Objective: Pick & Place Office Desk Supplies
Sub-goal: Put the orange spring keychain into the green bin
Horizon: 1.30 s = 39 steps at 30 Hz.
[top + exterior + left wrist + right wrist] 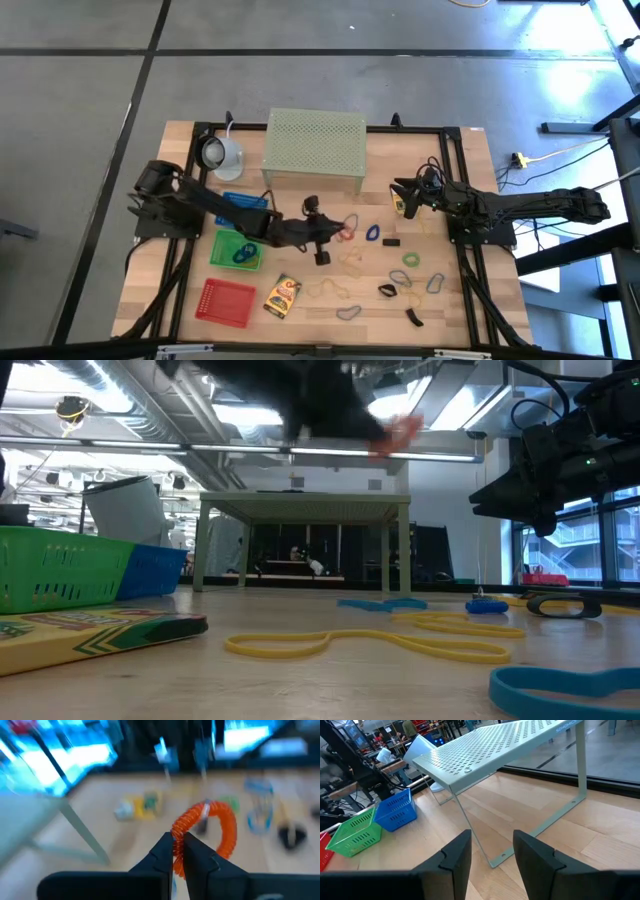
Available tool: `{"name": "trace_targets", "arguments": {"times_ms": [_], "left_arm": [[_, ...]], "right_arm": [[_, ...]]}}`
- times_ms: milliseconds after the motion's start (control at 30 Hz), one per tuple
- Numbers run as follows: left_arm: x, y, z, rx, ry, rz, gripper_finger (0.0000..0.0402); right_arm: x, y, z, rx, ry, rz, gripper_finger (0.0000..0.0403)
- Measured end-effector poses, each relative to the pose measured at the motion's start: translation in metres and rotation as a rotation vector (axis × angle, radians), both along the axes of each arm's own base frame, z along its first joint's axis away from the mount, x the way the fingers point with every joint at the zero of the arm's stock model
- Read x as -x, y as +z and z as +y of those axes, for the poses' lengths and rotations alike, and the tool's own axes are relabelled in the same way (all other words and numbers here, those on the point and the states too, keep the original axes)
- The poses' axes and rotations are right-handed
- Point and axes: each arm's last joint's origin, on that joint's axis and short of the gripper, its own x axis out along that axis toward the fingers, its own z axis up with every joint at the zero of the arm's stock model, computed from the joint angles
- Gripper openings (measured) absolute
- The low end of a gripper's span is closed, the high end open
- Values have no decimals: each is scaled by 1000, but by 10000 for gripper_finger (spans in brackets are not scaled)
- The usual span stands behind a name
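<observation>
Meanwhile the left gripper is clenched on an orange coiled loop, held up off the wooden table near its middle, just right of the green basket. Over at the right, the right gripper hangs released beside the mesh stand.

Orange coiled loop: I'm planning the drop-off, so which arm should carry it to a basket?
Left. Its gripper holds the orange coiled loop beside the green basket; the right gripper waits empty, jaws open.
</observation>
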Motion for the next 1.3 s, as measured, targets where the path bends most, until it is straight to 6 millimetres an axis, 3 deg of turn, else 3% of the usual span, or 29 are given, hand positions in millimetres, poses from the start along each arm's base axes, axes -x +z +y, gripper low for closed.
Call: {"name": "trace_targets", "arguments": {"times_ms": [133,300,633,967,1300], "left_arm": [[4,31,-7,-41,80,-207,21],[7,52,-14,-69,107,-380,21],[9,53,-18,-66,100,-383,22],[23,20,-13,138,228,-80,22],[93,36,0,500,200,372,22]], "right_arm": [[0,0,0,0,0,0,146],[0,0,0,0,0,-1,146],[0,0,0,0,0,0,146],[0,0,0,0,-1,0,146],[0,0,0,0,-1,0,146]]}}
